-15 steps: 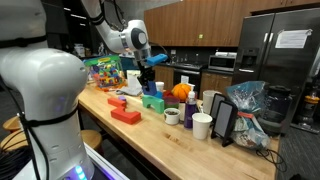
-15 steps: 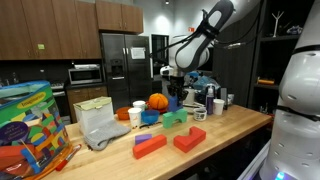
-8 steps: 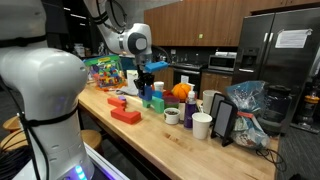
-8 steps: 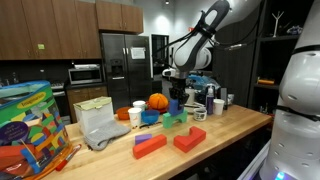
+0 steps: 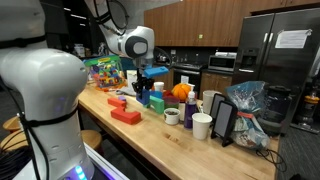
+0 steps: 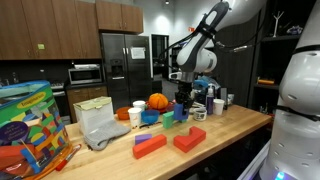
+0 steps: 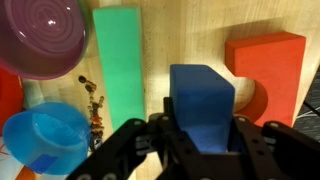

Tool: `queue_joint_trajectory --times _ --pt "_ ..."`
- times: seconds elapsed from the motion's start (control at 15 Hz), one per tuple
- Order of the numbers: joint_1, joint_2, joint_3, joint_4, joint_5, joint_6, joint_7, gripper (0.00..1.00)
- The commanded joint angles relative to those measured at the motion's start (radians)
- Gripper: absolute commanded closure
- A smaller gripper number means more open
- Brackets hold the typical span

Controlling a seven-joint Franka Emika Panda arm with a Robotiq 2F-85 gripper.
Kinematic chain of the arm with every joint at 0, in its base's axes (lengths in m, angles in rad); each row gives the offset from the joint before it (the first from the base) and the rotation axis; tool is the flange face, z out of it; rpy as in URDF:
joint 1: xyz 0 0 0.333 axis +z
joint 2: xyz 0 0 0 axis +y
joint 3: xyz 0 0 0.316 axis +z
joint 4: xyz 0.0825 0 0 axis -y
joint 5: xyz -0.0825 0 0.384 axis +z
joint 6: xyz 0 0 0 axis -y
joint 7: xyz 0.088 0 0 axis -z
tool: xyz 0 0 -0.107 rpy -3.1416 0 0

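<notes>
Both fingers (image 7: 158,138) of the gripper (image 7: 200,140) pinch the blue block (image 7: 200,100) by its flat sides, likely to stop it twisting. It hangs over the table (image 7: 160,45), just beside the green block (image 7: 120,65), toward the red arch block (image 7: 268,70).

White rounded arm (image 5: 128,42), black joints, black fingers (image 7: 128,146).

Soft overhead light leaves the dark cabinets (image 5: 215,20) dim in both exterior views, with sheen on the steel fridge (image 5: 285,50) and the white robot body (image 5: 40,100) looming bright and blurred up front; the wrist view is evenly lit, its gripper (image 7: 202,128) shadowed and soft
</notes>
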Motion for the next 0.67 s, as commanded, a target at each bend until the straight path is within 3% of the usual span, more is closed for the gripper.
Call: queue_joint_trajectory --times 0.0,0.6 --pt "-0.002 -0.060 -0.013 -0.026 0.033 -0.021 -0.027 0.84" --pt "-0.010 -0.060 -0.005 -0.012 -0.050 0.073 0.011 0.84"
